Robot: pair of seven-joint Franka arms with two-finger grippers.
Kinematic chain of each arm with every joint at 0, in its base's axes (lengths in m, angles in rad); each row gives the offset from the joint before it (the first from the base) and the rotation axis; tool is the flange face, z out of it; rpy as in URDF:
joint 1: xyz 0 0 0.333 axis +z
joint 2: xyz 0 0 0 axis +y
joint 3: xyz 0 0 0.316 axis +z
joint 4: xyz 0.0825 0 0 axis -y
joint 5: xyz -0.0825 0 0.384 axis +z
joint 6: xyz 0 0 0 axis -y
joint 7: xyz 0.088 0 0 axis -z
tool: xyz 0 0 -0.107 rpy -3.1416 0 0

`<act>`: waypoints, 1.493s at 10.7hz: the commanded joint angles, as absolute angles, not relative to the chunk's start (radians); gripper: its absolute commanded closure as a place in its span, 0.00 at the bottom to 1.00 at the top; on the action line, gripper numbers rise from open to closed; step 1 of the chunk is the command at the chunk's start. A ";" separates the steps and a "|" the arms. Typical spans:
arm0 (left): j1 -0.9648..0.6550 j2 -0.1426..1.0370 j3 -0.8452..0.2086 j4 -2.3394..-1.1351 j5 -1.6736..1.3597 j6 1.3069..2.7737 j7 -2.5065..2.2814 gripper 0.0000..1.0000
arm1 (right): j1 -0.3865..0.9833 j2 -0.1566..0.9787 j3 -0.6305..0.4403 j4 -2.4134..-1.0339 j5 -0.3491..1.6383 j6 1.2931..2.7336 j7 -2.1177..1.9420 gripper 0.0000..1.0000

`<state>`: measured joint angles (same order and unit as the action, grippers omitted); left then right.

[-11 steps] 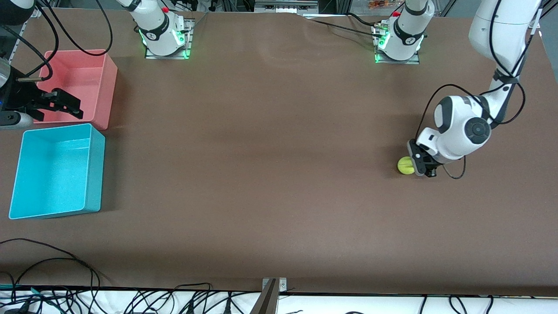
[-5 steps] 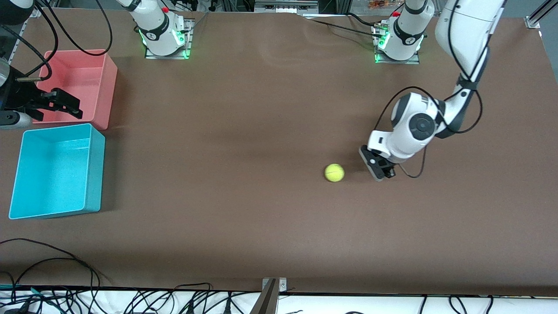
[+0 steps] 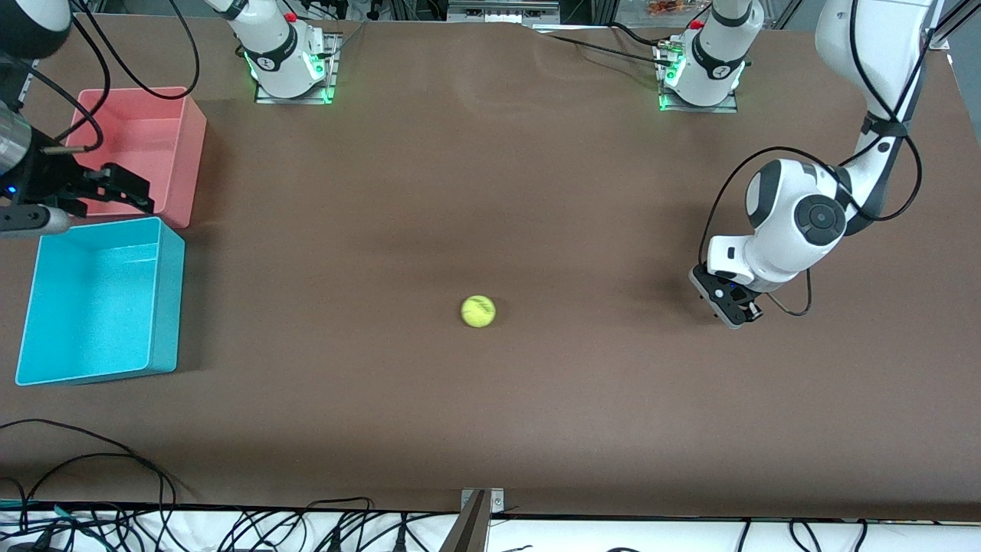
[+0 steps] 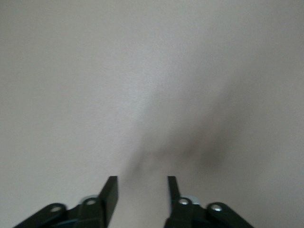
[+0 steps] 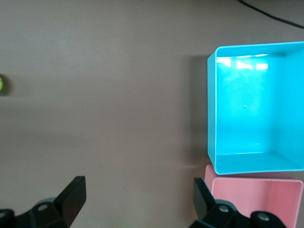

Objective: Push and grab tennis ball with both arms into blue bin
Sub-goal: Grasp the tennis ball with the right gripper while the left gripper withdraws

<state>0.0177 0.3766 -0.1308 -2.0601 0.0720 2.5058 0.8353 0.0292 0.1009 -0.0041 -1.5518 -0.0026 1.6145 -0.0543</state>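
Note:
The tennis ball (image 3: 478, 311) lies on the brown table near its middle; its edge also shows in the right wrist view (image 5: 2, 84). The blue bin (image 3: 92, 307) stands empty at the right arm's end of the table, seen too in the right wrist view (image 5: 212, 109). My left gripper (image 3: 728, 307) is low over the table toward the left arm's end, well apart from the ball; its fingers (image 4: 110, 192) are apart with only bare table between them. My right gripper (image 3: 129, 188) is open and empty over the place where the two bins meet (image 5: 137, 190).
A pink-red bin (image 3: 138, 146), empty, stands right beside the blue bin, farther from the front camera; it also shows in the right wrist view (image 5: 256, 194). Black cables (image 3: 77, 452) lie along the table's near edge.
The ball, first touching my left gripper, has rolled toward the right arm's end to the table's middle. My left gripper swept after it, then drew back. My right gripper shifted slightly.

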 commanded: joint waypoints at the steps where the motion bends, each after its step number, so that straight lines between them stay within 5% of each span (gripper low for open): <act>1: 0.047 0.212 -0.120 -2.152 0.094 2.471 0.822 0.00 | 0.031 0.106 0.000 -1.643 0.023 1.716 -0.098 0.00; 3: 0.051 0.144 -0.120 -2.172 0.095 2.471 0.821 0.00 | 0.031 0.110 0.002 -1.715 0.064 1.780 -0.152 0.00; 7: 0.049 0.005 -0.106 -2.232 0.095 2.468 0.822 0.00 | 0.031 0.106 0.017 -1.969 0.066 2.127 -0.212 0.00; 12: 0.037 -0.064 -0.074 -2.203 0.095 2.380 0.822 0.00 | 0.025 0.152 0.023 -2.121 0.067 2.403 -0.443 0.00; 16: 0.014 -0.112 -0.026 -2.142 0.095 2.222 0.715 0.00 | -0.005 0.216 0.017 -2.131 0.067 2.480 -0.592 0.00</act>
<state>0.0399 -0.0715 -0.0600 -2.1734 0.0720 2.3084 0.7923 0.0183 0.1994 0.0164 -2.1232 0.0447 2.4408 -0.4950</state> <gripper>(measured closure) 0.000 0.000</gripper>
